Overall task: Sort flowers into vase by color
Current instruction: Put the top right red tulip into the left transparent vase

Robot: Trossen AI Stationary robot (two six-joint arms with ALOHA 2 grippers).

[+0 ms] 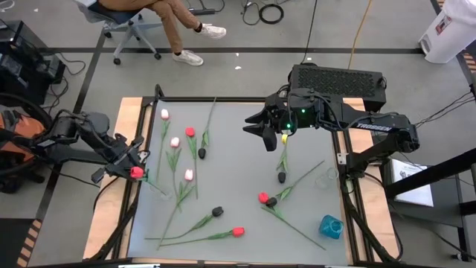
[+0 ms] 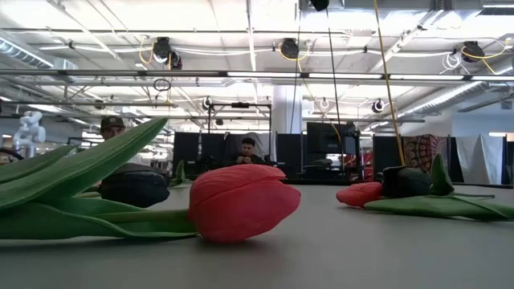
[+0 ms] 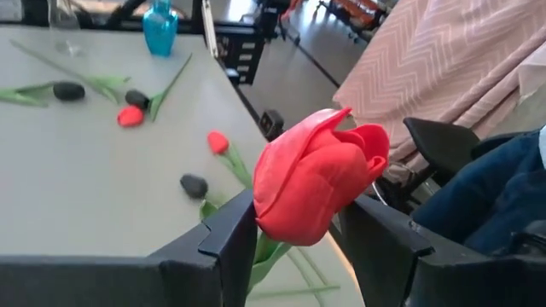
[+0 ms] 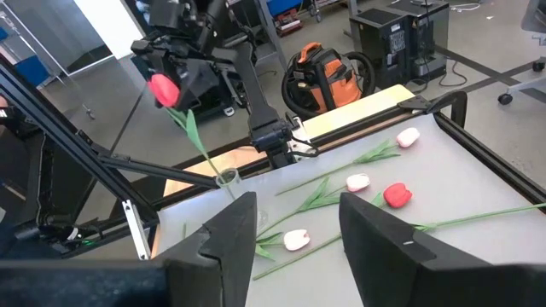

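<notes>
Red tulip (image 3: 317,175) sits clamped between the left hand (image 1: 134,165) fingers, gripped just under the head, with its green stem trailing down toward a small clear vase (image 4: 227,178) at the left edge of the worktop (image 1: 230,193). From the right wrist view the stem's lower end seems to reach the vase mouth, though whether it is actually inside I cannot tell. The risk I see: the grip is high on a long, limp stem, so the tip may swing wide of that narrow opening, or catch the rim and tip the light glass over the worktop edge, which lies just beside it.

Farther out, the right hand (image 1: 265,134) hangs above the back of the worktop with its fingers parted and nothing between them, over a black tulip (image 1: 282,176). Pink tulips (image 1: 175,141) and other red and black ones lie scattered, some with stems crossing, so lifting one could drag a neighbour. A blue vase (image 1: 331,226) stands at the near right corner, with a clear glass (image 1: 325,178) near the right edge
</notes>
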